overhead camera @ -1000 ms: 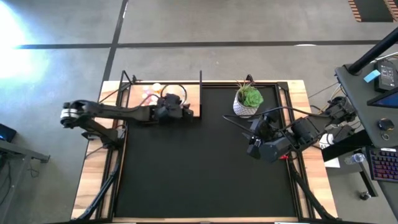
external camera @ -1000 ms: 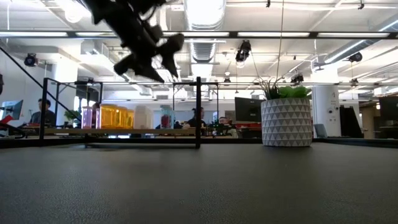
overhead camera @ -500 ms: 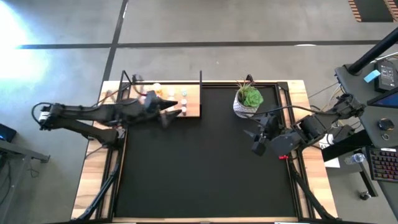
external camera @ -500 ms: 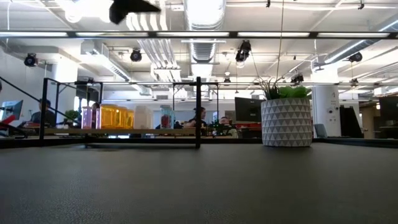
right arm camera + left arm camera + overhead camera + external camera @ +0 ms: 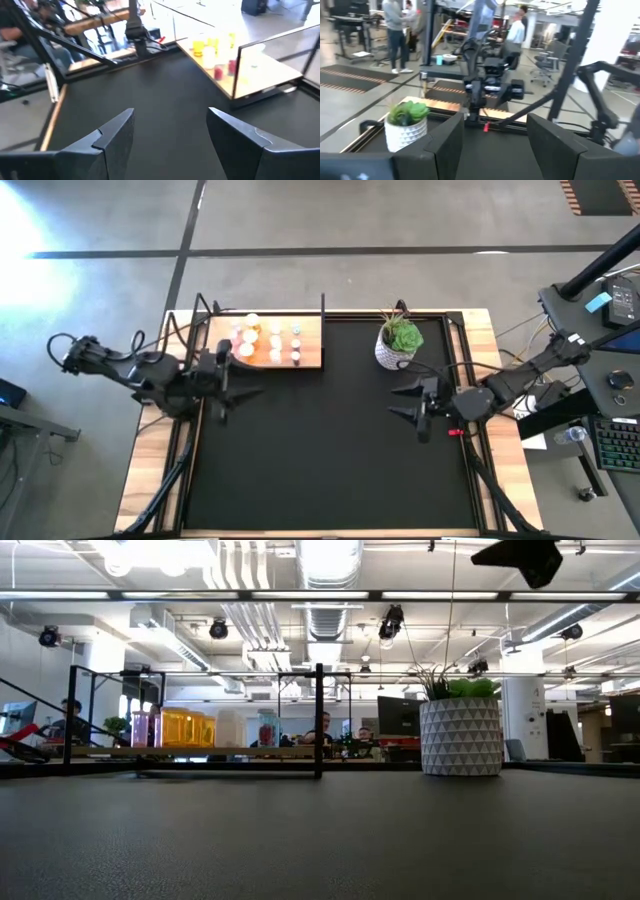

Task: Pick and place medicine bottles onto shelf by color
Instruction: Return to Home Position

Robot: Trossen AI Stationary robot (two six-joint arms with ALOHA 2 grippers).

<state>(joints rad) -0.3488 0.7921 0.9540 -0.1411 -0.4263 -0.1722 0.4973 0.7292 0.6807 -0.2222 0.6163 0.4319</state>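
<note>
Several small medicine bottles, orange, pink and white, stand upright on the light wooden shelf at the table's far left; the right wrist view shows these bottles on the shelf too. My left gripper hovers open at the mat's left side, just nearer than the shelf, pointing level toward the right with nothing between its fingers. My right gripper hovers open at the mat's right side, pointing left, also with nothing between its fingers.
A green plant in a white pot stands at the far right of the black mat. A thin black frame rises around the shelf. Beyond the table is a room with desks and people.
My left gripper has drawn back from over the shelf toward the table's left and near edges, rising and turning level. My right gripper has sunk and swung level, pointing toward the table's left. The bottles stay on the shelf.
</note>
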